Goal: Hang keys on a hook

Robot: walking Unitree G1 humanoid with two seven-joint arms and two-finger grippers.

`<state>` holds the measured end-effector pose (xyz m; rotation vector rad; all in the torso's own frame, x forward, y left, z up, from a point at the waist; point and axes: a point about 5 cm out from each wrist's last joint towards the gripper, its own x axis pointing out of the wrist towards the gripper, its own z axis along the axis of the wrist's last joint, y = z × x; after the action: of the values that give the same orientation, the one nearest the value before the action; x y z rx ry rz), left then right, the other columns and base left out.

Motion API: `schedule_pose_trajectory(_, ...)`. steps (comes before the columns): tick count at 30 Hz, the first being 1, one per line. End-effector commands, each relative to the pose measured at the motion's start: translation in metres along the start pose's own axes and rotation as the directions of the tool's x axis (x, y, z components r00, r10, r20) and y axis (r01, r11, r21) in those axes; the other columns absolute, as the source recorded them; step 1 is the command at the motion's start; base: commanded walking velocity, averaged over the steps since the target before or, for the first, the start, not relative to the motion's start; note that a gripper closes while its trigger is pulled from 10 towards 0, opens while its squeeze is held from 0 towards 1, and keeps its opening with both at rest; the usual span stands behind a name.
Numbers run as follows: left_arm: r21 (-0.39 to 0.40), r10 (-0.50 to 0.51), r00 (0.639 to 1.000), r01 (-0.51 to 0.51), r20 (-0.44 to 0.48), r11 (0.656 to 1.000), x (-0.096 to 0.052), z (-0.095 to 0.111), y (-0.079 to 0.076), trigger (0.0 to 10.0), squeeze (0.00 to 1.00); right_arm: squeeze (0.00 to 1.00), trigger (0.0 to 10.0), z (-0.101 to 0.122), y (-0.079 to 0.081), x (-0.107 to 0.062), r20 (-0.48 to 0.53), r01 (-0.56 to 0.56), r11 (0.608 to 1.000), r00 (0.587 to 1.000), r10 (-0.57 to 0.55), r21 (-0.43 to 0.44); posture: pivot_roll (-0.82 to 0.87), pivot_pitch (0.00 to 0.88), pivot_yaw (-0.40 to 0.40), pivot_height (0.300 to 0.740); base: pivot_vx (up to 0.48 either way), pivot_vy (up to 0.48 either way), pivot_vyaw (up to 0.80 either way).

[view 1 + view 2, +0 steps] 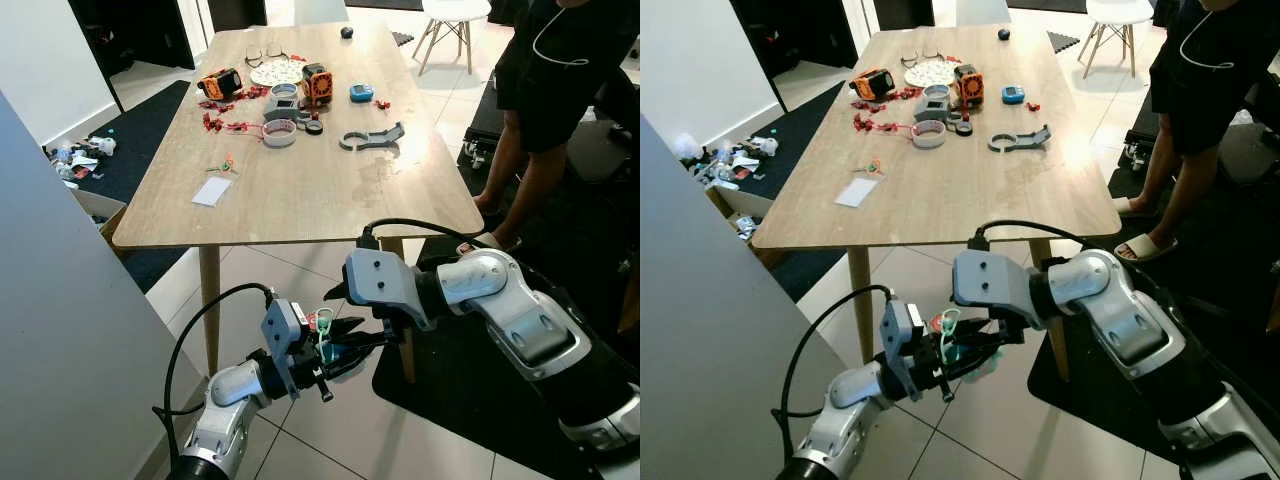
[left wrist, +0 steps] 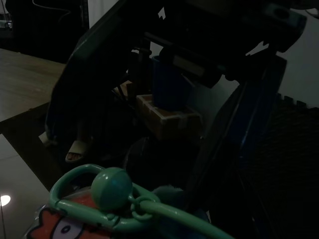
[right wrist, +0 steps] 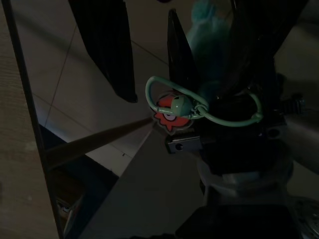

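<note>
A bunch of keys (image 1: pixel 323 322) on a green loop, with a red charm and a teal pompom, hangs low in front of the table. My left gripper (image 1: pixel 340 352) reaches up from the lower left and is shut on it. In the left wrist view the loop and its green bead (image 2: pixel 112 189) lie close to the lens. My right gripper (image 1: pixel 365 335) comes in from the right and is open. In the right wrist view one of its black fingers (image 3: pixel 107 50) stands to one side of the key loop (image 3: pixel 174 105) and the pompom (image 3: pixel 204 20).
A wooden table (image 1: pixel 300 190) stands just beyond, littered with tape rolls, orange tools and small red parts. A person (image 1: pixel 560 90) stands at its right end. A grey panel (image 1: pixel 60 330) rises close on my left. A black mat (image 1: pixel 450 400) covers the floor at right.
</note>
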<state>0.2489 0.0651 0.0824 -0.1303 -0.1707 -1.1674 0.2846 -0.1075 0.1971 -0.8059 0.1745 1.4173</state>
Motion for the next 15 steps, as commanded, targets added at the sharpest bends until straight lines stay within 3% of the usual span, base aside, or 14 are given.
schedule_pose_trajectory(1, 0.031, 0.035, 0.999, -0.035, 0.015, 0.999, -0.0058, 0.0061, 0.0077, 10.0, 0.00, 0.00, 10.0, -0.0069, 0.0042, 0.0072, -0.025, -0.015, 1.000, 1.000, 0.015, 0.007, -0.13, 0.062, 0.062, 0.740, 0.000, 0.000, 0.00)
schedule_pose_trajectory(2, 0.031, 0.035, 0.999, -0.035, 0.015, 0.999, -0.0058, 0.0060, 0.0076, 10.0, 0.00, 0.00, 1.6, -0.0067, 0.0013, 0.0074, -0.024, 0.008, 1.000, 1.000, -0.008, -0.003, -0.13, 0.062, 0.062, 0.740, 0.000, 0.000, 0.00)
schedule_pose_trajectory(3, 0.031, 0.035, 0.999, -0.036, 0.015, 0.999, -0.0058, 0.0061, 0.0074, 10.0, 0.00, 0.00, 0.0, -0.0062, -0.0003, 0.0072, -0.021, 0.021, 1.000, 1.000, -0.021, -0.008, -0.12, 0.067, 0.064, 0.740, 0.000, 0.000, 0.00)
schedule_pose_trajectory(15, 0.031, 0.038, 0.999, -0.039, 0.014, 0.999, -0.0064, 0.0054, 0.0066, 10.0, 0.00, 0.00, 0.0, -0.0026, -0.0018, 0.0073, -0.001, 0.036, 0.999, 0.999, -0.036, -0.031, -0.12, 0.070, 0.065, 0.740, 0.000, 0.000, 0.00)
